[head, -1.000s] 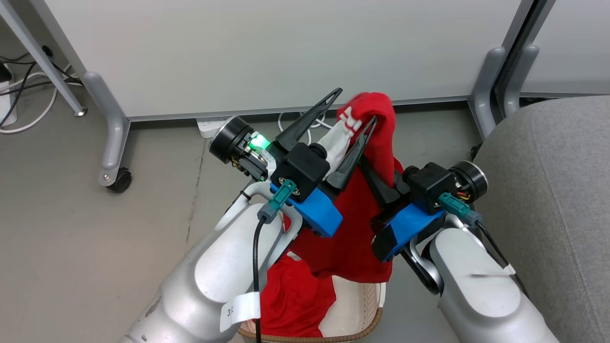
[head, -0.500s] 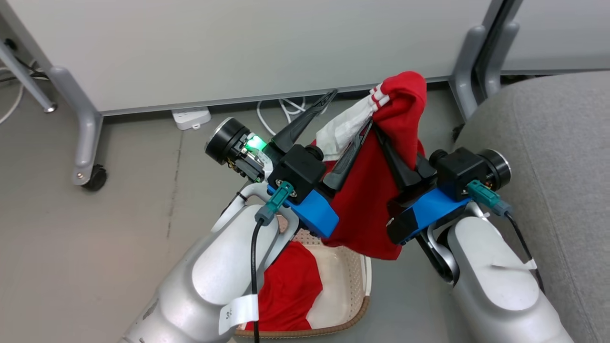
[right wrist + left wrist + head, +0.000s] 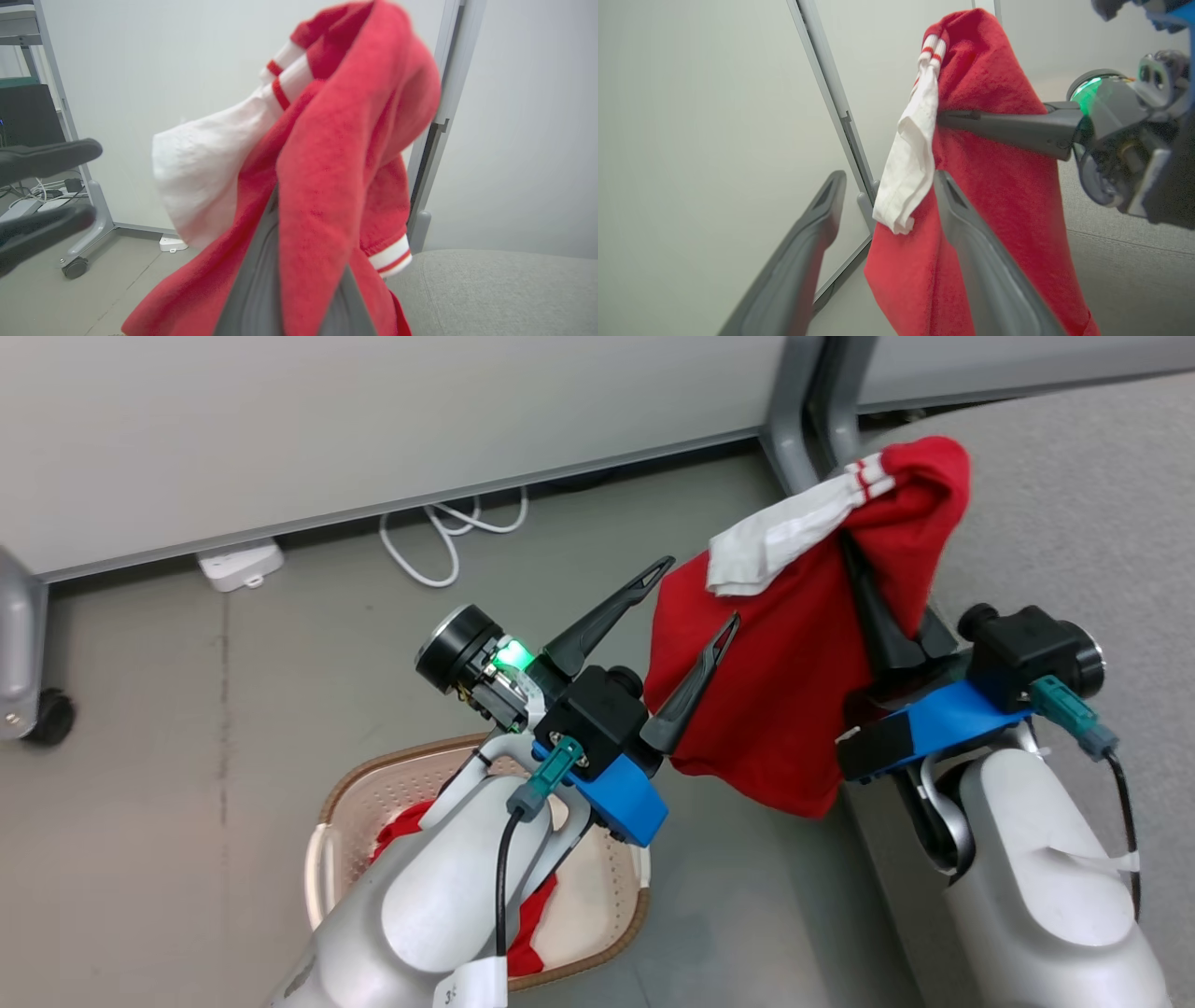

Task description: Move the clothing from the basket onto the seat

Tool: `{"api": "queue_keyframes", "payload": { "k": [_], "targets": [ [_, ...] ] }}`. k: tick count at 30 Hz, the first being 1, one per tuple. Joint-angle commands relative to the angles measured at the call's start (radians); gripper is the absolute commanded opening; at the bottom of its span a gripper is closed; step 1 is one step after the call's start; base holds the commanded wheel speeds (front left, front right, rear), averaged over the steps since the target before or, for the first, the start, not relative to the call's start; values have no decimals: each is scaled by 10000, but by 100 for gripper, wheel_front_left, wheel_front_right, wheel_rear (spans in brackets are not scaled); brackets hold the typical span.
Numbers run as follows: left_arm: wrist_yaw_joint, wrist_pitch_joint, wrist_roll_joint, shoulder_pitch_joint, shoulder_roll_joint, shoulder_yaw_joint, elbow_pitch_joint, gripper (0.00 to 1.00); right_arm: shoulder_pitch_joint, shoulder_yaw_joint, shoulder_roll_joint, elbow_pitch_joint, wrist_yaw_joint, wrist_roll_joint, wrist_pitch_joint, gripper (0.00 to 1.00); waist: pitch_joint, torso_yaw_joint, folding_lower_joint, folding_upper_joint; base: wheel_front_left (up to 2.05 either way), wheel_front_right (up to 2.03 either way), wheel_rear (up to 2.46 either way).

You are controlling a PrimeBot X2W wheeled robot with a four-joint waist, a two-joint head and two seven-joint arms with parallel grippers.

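One piece of the clothing, a red garment [image 3: 803,653] with a white striped sleeve, hangs from my right gripper [image 3: 861,581], which is shut on it at the edge of the grey seat [image 3: 1074,513]. In the right wrist view the garment [image 3: 336,154] drapes over the fingers [image 3: 254,289] and hides their tips. My left gripper [image 3: 700,591] stands open just left of the cloth with nothing between its fingers [image 3: 808,233]; the garment [image 3: 1004,196] hangs behind its right finger. The basket [image 3: 329,812] sits on the floor at lower left under my left forearm, with more red clothing [image 3: 401,826] in it.
White partition panels on grey legs stand behind, one leg [image 3: 794,401] close to the seat and a caster [image 3: 42,717] at far left. A white power strip [image 3: 241,565] and looped cable [image 3: 448,537] lie on the grey floor by the wall.
The head view has swung right. My right gripper has carried the garment to the right, clear of the basket and over the seat's edge. The left gripper stays open and now trails the cloth.
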Motion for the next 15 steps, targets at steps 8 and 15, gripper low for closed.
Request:
{"api": "queue_keyframes", "payload": {
  "k": [8, 15],
  "targets": [
    [-152, -27, 96, 465, 132, -259, -185, 100, 417, -1047, -64, -561, 5, -73, -40, 0, 366, -1278, -1, 0, 0, 0, 0],
    [-275, -27, 124, 668, 163, -614, -284, 100, 811, -1842, -113, -1076, 5, -121, -40, 0, 578, -1975, -1, 0, 0, 0, 0]
  ]
}}
